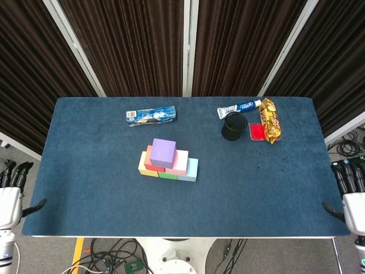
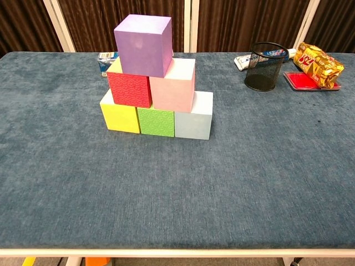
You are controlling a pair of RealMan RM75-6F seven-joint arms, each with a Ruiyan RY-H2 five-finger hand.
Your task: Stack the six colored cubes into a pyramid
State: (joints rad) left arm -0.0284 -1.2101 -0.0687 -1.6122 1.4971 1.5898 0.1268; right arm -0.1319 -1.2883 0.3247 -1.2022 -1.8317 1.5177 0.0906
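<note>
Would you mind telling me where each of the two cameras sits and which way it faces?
Head view: high above the table's near edge, looking steeply down on the whole table; left hand and right hand show off the table's near corners.
Chest view: low at the near edge, facing across the tabletop toward the curtains; none of the robot shows.
Shared: the cube pyramid with the purple cube on top, the black mesh cup.

Cube pyramid (image 2: 154, 77) stands left of the mesh cup (image 2: 265, 66) on the table (image 2: 222, 194).
</note>
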